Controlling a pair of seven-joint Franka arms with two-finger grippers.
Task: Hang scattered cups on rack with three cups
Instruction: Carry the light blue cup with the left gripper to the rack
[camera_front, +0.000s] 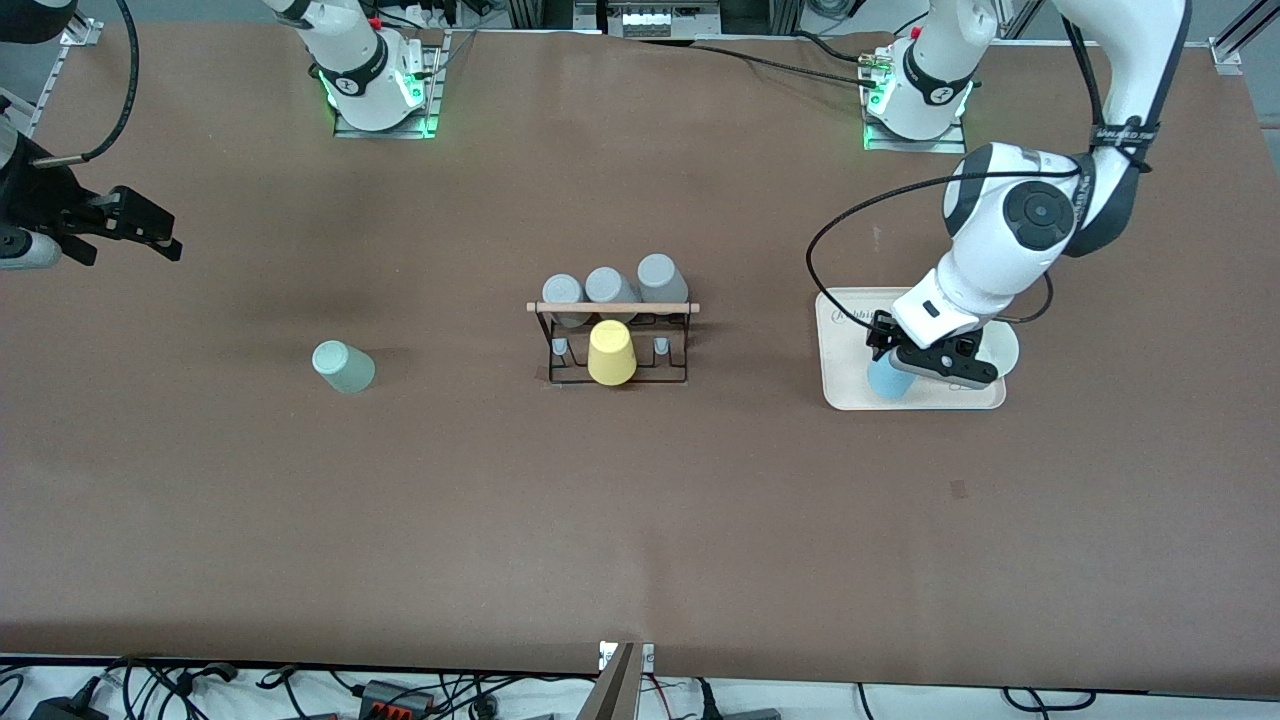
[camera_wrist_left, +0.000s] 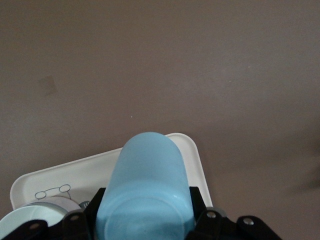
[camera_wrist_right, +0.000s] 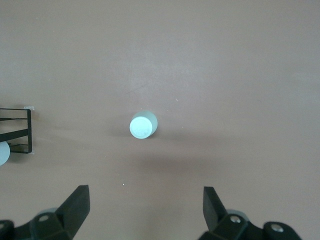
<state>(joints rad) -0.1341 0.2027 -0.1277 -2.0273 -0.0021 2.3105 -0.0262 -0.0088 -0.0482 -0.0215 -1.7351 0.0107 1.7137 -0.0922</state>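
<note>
i have two end effectors. my left end effector (camera_front: 912, 362) is at the lower right of centre in the front view, down over the white tray (camera_front: 850, 395), and its fingers are clamped on the one light blue cup (camera_front: 889, 379); in the left wrist view the light blue cup (camera_wrist_left: 146, 190) fills the gap between the dark fingers (camera_wrist_left: 76, 222), with the tray (camera_wrist_left: 75, 172) under it. one pale round dish (camera_front: 1003, 345) sits on the same tray, partly hidden by my wrist.

my right end effector (camera_front: 140, 232) waits at the upper left edge of the front view, above the bench (camera_front: 640, 520), fingers spread wide and holding nothing; in the right wrist view my end effector (camera_wrist_right: 145, 200) frames the one pale mint green cup (camera_wrist_right: 142, 125) well apart from it. that mint cup (camera_front: 343, 366) stands alone on the bench at the left of centre, well apart from the rack.

the one black wire rack (camera_front: 612, 340) is in the middle of the frame, its wooden rod (camera_front: 612, 307) across the top. i count three grey cups (camera_front: 609, 287) along its upper side and one yellow cup (camera_front: 611, 352) on its lower side. that makes six cups in all.
</note>
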